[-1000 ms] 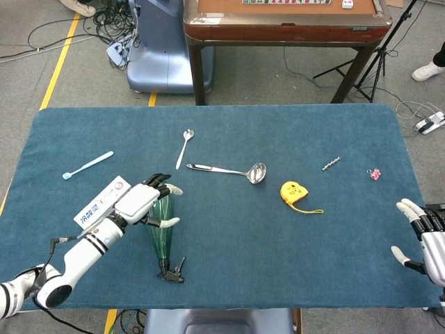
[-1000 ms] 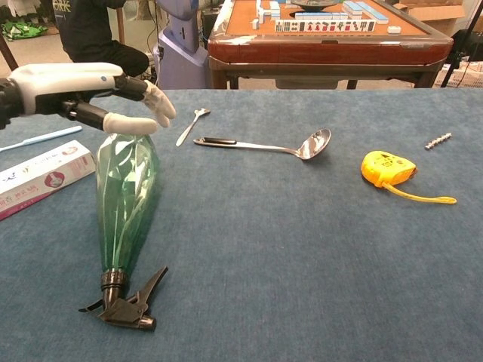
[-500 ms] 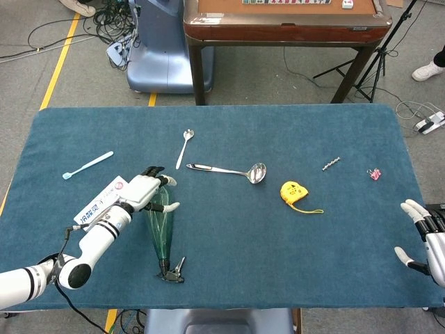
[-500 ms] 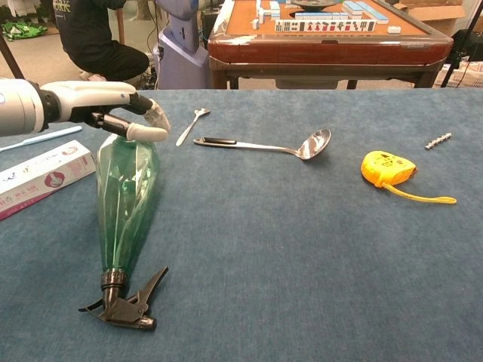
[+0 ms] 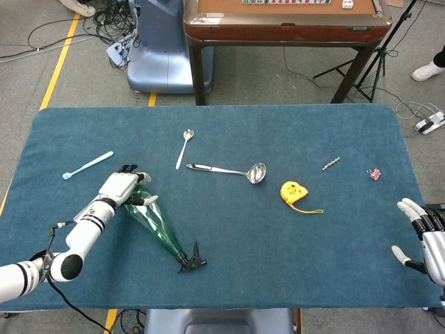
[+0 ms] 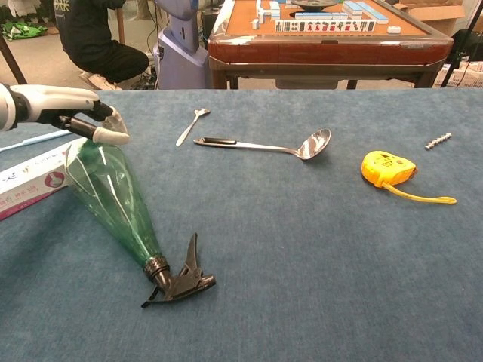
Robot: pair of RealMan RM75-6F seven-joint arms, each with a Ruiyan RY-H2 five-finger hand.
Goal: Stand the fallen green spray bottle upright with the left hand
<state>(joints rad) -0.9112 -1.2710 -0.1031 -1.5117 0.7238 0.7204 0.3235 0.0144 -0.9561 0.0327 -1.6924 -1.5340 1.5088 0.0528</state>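
Observation:
The green spray bottle [image 5: 151, 224] [image 6: 108, 194] lies on its side on the blue table. Its wide base points to the back left and its black trigger head [image 5: 190, 261] [image 6: 178, 281] to the front right. My left hand [image 5: 123, 187] [image 6: 74, 114] holds the base end, with the thumb [image 6: 108, 138] on top of the green plastic and the fingers curled over the far side. My right hand [image 5: 423, 237] hangs at the table's right edge with its fingers spread and nothing in it; the chest view does not show it.
A white toothpaste box [image 6: 32, 179] lies just left of the bottle's base, and a pale blue toothbrush [image 5: 87, 165] behind it. Further back are a spoon [image 5: 185, 147] and a ladle [image 5: 227, 170]; a yellow tape measure [image 5: 294, 192], a screw [image 5: 331, 163] and a pink clip [image 5: 375, 174] lie to the right.
My left hand has moved left and back with the bottle's base. The bottle has swung round on the table: its trigger head now points front right instead of straight toward the front.

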